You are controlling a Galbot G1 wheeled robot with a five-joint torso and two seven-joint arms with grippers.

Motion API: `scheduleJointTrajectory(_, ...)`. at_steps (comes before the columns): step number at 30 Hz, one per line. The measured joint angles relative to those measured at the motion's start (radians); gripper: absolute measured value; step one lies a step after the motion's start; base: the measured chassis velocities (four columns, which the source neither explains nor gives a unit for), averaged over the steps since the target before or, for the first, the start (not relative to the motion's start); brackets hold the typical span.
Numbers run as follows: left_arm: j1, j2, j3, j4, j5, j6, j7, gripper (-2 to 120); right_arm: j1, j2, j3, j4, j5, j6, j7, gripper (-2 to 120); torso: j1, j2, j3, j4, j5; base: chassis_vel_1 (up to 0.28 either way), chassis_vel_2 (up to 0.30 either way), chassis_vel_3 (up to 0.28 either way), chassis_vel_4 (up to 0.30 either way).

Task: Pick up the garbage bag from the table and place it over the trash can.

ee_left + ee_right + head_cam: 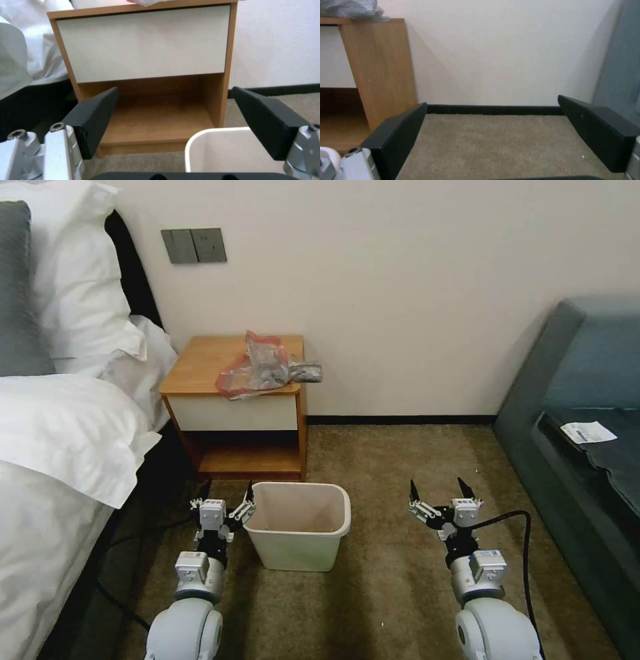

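A: Where is everything, taking the table (200,363) as the landmark?

B: The garbage bag (263,367) lies crumpled on the table's top, toward its right front corner, with a grey twist hanging past the right edge. The trash can (300,527) stands on the carpet just in front of the table, below its open shelf. Nothing lines it yet.

A: And the robot's arms?

B: The left gripper (225,499) hovers low in front of the table, just beside the trash can's left rim. The right gripper (439,492) hangs over bare carpet, well right of the table. Both have their fingers spread wide and hold nothing.

A: How should the robot do the pick well?

B: It probably has to lift an arm well above the table's top first, since both grippers sit below it. The plastic looks thin and slippery, so pinching a raised fold near the red band should hold better than raking at the flat part. It should also keep clear of the table's edge while rising.

A: What does one camera give that another lacks?

B: The head view shows the whole bag and both arms together. The left wrist view shows the white drawer front (143,42), the open shelf and a corner of the trash can between the black pads (95,120). The right wrist view shows the table's side panel (380,72), with what is possibly the bag's grey end on top.
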Motion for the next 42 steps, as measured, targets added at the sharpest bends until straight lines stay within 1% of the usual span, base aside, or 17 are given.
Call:
scheduleJointTrajectory(35, 0.000, 0.000, 0.000, 0.000, 0.000, 0.000, 0.000, 87, 0.000, 0.000, 0.000, 0.000, 0.000, 0.000, 0.000, 100, 0.000, 0.000, 0.000, 0.0000, 0.0000, 0.000, 0.000, 0.000, 0.000)
scheduleJointTrajectory(38, -0.005, 0.008, -0.018, 0.002, -0.020, -0.010, 0.006, 97, 0.005, -0.005, -0.001, -0.004, 0.001, 0.021, 0.000, 100, 0.000, 0.000, 0.000, -0.0001, -0.0002, 0.000, 0.000, 0.000, 0.000)
scheduleJointTrajectory(39, -0.010, 0.016, -0.036, 0.004, -0.038, -0.020, 0.011, 99, 0.010, -0.011, -0.002, -0.007, 0.003, 0.040, 0.001, 100, 0.000, 0.000, 0.000, -0.0001, -0.0004, 0.000, 0.000, 0.000, 0.000)
scheduleJointTrajectory(40, -0.010, 0.016, -0.036, 0.004, -0.038, -0.020, 0.011, 99, 0.010, -0.011, -0.002, -0.007, 0.003, 0.040, 0.001, 100, 0.000, 0.000, 0.000, -0.0001, -0.0004, 0.000, 0.000, 0.000, 0.000)
scheduleJointTrajectory(42, -0.029, 0.044, -0.100, 0.009, -0.106, -0.062, 0.031, 100, 0.030, -0.033, -0.007, -0.020, 0.011, 0.112, 0.005, 100, 0.000, 0.000, 0.000, 0.0000, 0.0000, 0.000, 0.000, 0.000, 0.000)
